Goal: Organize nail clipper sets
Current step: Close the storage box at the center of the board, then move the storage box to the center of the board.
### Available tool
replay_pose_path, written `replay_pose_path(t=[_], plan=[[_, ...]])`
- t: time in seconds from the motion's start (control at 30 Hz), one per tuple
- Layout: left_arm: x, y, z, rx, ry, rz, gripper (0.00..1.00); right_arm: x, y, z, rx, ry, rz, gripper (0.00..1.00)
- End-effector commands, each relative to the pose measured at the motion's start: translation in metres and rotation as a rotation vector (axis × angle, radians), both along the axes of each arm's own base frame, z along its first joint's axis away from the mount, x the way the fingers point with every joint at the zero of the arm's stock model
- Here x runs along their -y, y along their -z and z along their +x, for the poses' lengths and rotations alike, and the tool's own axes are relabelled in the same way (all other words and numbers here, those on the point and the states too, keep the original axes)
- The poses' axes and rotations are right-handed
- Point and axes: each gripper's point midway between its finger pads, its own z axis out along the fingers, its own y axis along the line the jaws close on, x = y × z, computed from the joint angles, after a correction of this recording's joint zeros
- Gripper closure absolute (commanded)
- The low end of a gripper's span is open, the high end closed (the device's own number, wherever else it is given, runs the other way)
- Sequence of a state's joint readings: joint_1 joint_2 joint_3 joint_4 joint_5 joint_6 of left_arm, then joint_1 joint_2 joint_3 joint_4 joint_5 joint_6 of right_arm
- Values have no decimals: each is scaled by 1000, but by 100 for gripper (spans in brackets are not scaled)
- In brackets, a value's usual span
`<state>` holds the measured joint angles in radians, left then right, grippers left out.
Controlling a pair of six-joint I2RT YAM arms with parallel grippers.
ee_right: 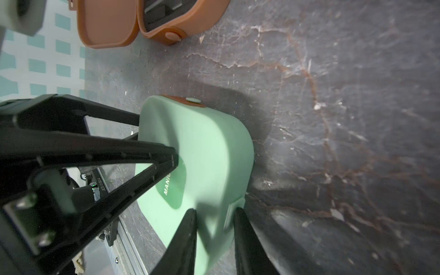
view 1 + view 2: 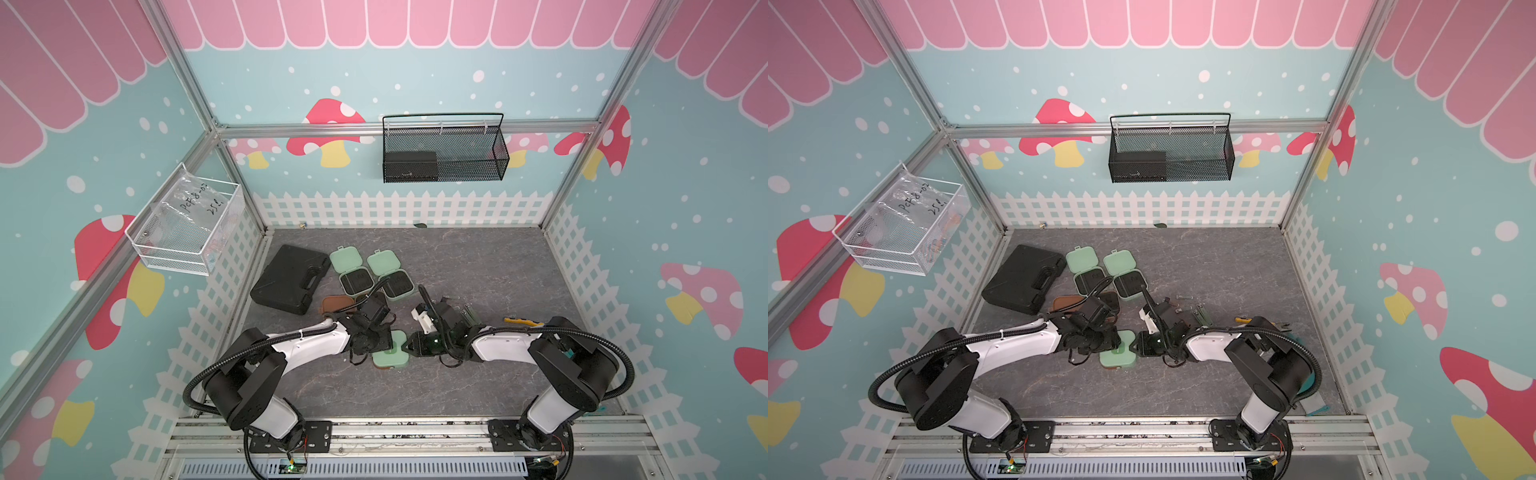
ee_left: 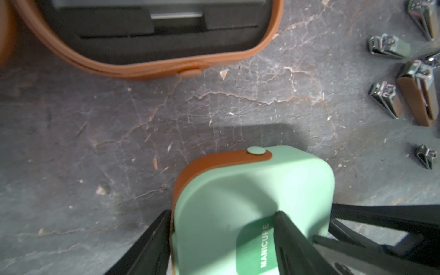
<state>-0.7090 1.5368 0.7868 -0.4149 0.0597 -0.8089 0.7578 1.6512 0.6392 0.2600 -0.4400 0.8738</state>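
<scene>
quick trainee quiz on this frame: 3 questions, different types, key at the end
1. True or false: the left gripper and the right gripper both grip the closed mint case.
2. The brown case is: A open, B closed, C held by a gripper.
3. How many open mint cases are there?
Key: 1 true; 2 A; 3 two.

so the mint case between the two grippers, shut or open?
Shut. The mint case has its halves together with nothing of the inside showing, and the snap button pokes through the brown tab.
</scene>
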Motion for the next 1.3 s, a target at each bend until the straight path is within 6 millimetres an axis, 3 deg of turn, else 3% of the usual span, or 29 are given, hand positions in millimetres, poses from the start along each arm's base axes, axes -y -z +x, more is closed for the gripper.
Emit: replay_pose_path(t=[0.0,0.33,0.53,0.8,1.1,1.27], plan=[[-33,43,-48,-195,-14,133,33,7,44,-48,-180,-86,-25,73],[-33,47,-55,-197,-42,91,34,-1,46,-56,-214,-129,56,73],[-70,45,-71,-200,-114,206,34,-19,47,-57,-222,-217,44,72],[-134,36,-74,-198,-284,312,33,-76,53,-59,-216,-380,10,72],[-181,17,-41,-180,-441,353,32,-141,49,-40,-156,-488,-3,70],[-194,9,-27,-159,-477,370,30,-164,49,-25,-135,-494,4,69]])
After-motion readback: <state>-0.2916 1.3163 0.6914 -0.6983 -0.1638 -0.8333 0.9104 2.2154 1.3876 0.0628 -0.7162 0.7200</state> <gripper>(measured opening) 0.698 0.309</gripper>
